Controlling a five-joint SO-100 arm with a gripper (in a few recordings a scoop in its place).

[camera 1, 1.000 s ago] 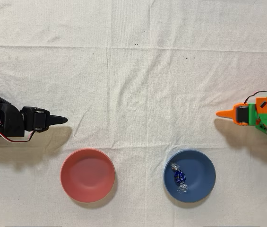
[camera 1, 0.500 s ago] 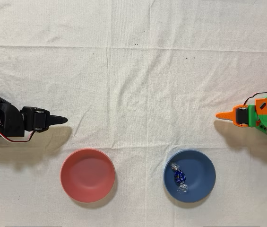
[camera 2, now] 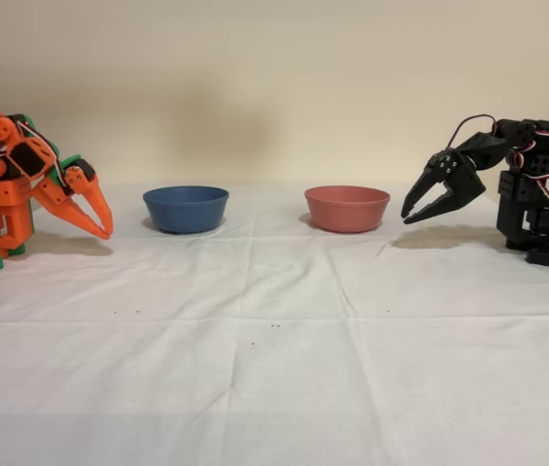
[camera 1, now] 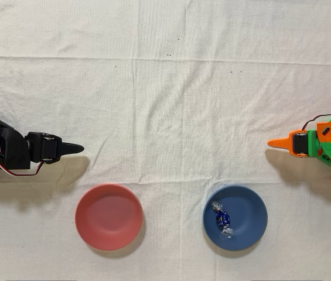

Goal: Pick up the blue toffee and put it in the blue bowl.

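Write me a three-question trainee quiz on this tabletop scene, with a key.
1. True or false: the blue toffee lies inside the pink-red bowl.
2. In the overhead view, which bowl is nearer the orange gripper? A) the blue bowl B) the pink-red bowl
3. Fill in: the orange gripper's fingers are closed and hold ____.

Key
1. False; it lies in the blue bowl.
2. A
3. nothing
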